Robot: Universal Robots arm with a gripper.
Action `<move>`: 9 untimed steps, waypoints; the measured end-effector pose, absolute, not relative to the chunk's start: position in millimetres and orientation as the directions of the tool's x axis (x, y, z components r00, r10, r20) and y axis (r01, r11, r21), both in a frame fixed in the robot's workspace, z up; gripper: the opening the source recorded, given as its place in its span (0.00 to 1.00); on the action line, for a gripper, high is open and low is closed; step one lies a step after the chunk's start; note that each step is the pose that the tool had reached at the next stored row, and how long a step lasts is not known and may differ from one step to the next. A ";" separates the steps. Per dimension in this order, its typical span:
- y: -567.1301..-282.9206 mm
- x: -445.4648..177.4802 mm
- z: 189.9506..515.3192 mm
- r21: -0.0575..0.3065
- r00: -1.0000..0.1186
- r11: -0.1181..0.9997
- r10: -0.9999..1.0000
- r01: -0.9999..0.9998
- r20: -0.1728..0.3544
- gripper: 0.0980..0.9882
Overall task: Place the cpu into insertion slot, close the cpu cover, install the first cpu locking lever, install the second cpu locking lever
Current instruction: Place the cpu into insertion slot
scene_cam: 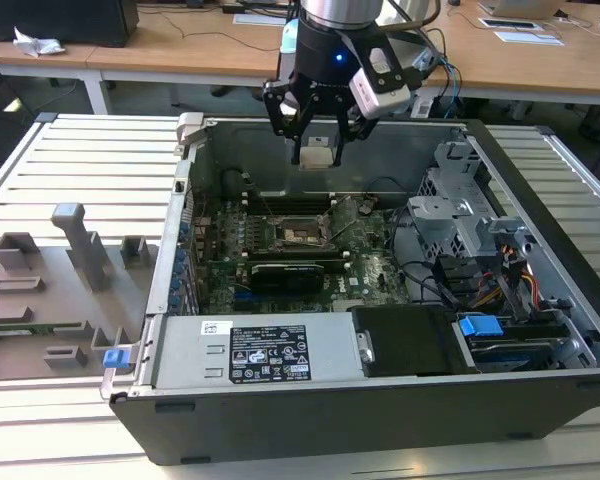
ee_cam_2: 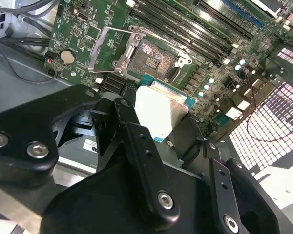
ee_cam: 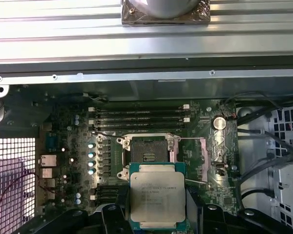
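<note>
My end effector (scene_cam: 318, 148) is clenched on the cpu (ee_cam: 157, 197) and holds it flat in the air over the open computer case (scene_cam: 280, 362). Below, on the green board (ee_cam: 68, 161), the insertion slot (ee_cam: 147, 148) lies uncovered, with the cpu cover (ee_cam_2: 97, 48) folded open beside it.

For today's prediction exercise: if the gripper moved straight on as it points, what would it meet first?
Probably the insertion slot, open beneath the held cpu, or the board beside it; depth is unclear.
</note>
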State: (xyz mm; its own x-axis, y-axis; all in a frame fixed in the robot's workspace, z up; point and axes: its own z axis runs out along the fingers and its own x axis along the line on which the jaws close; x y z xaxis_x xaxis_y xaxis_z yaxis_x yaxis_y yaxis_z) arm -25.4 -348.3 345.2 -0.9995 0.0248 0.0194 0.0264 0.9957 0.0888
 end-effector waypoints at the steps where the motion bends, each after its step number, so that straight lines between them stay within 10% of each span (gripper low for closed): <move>1: -348.3 -25.4 344.4 0.089 -1.000 0.996 0.025 0.026 0.019 0.50; 9: -348.2 -25.6 332.0 0.089 -1.000 0.996 0.024 0.026 0.019 0.50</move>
